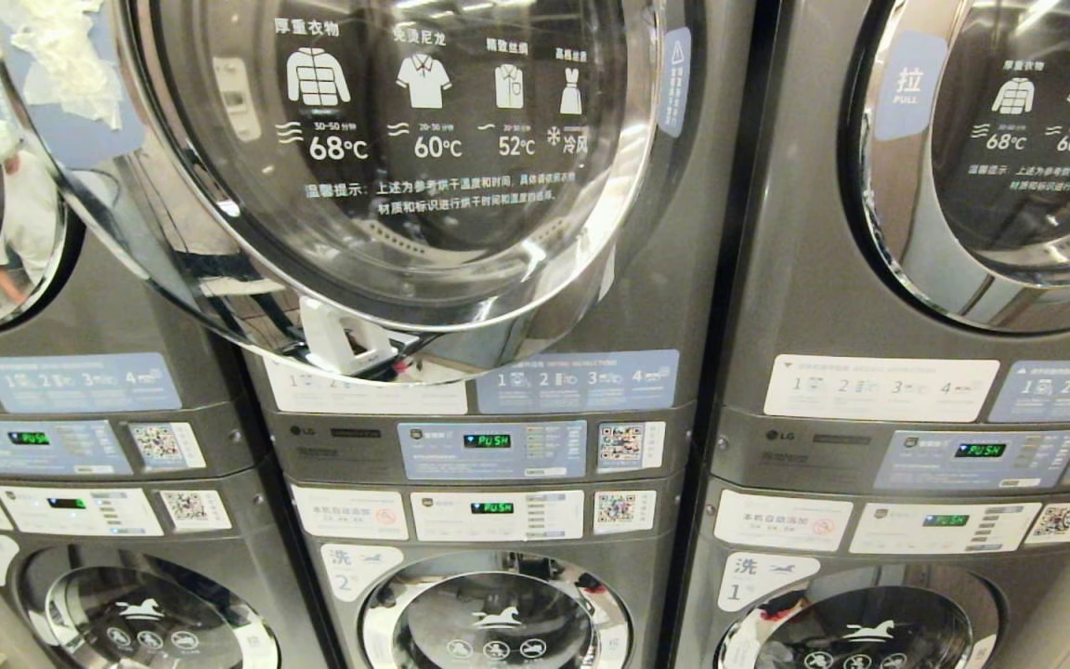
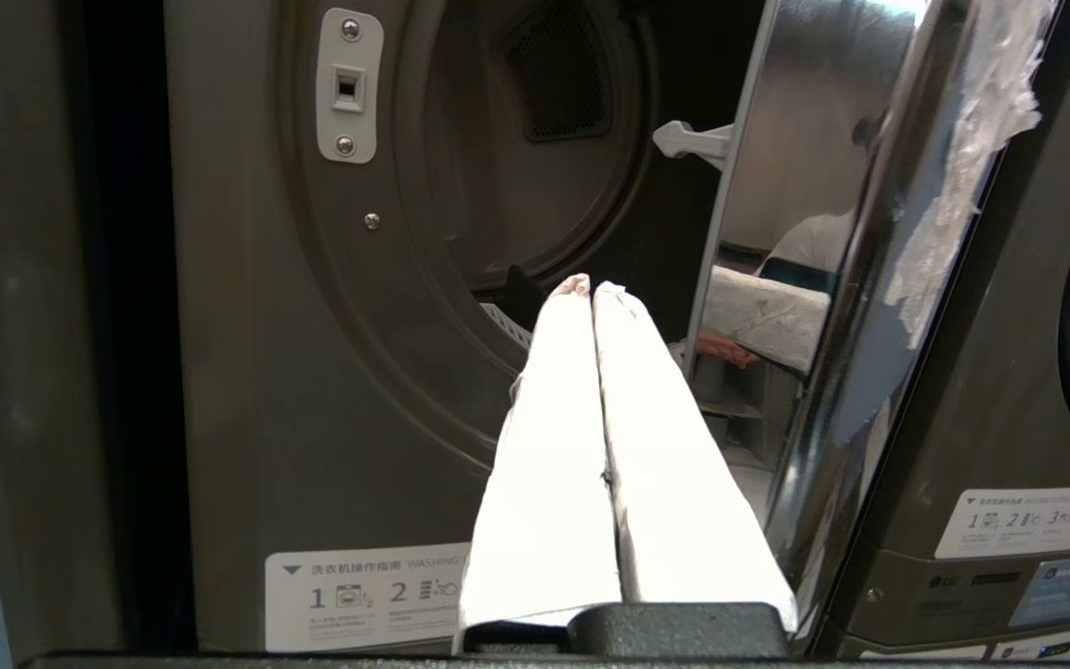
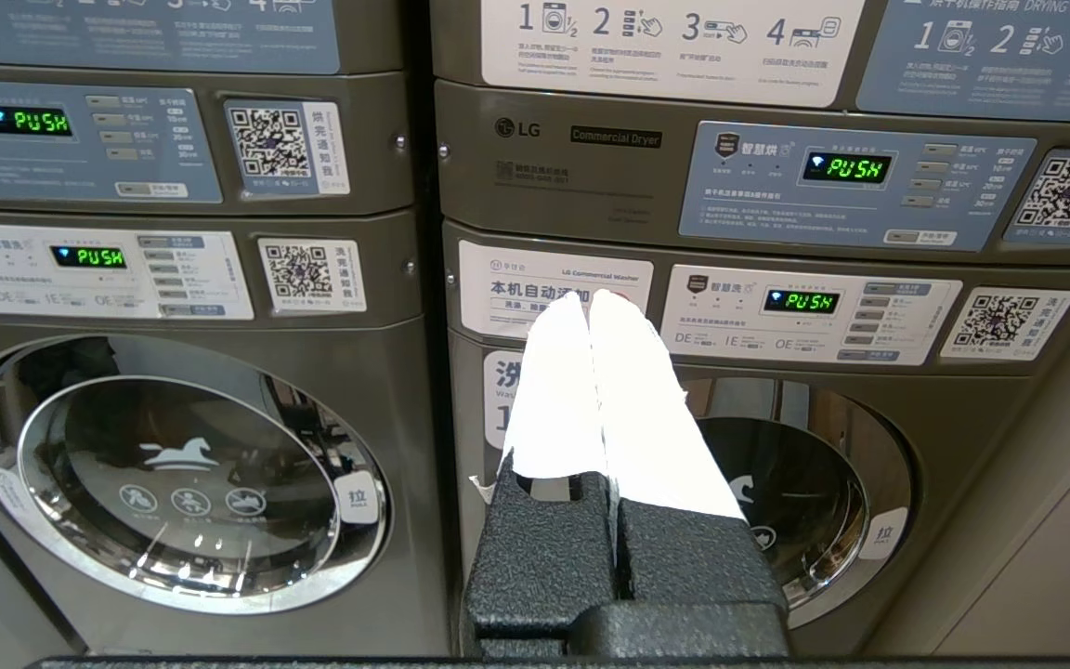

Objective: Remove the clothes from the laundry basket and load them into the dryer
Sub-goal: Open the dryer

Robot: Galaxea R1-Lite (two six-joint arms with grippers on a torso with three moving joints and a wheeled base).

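The upper middle dryer [image 1: 684, 307] has its round glass door [image 1: 405, 186] swung open towards me. In the left wrist view the dark drum opening [image 2: 535, 139] lies straight ahead, with the open door [image 2: 869, 232] beside it. My left gripper [image 2: 591, 290] is shut, its white-taped fingers pressed together and pointing at the lower rim of the opening, with no cloth between them. My right gripper [image 3: 588, 302] is also shut and empty, low down in front of a washer door [image 3: 804, 483]. The laundry basket and the clothes are out of view.
Grey stacked machines fill the view: dryers above, washers [image 1: 498, 613] below, control panels [image 1: 489, 446] between. The neighbouring dryer door [image 1: 1009, 158] on the right is closed. A latch plate [image 2: 347, 84] sits on the rim of the opening. The door's inner face reflects a person.
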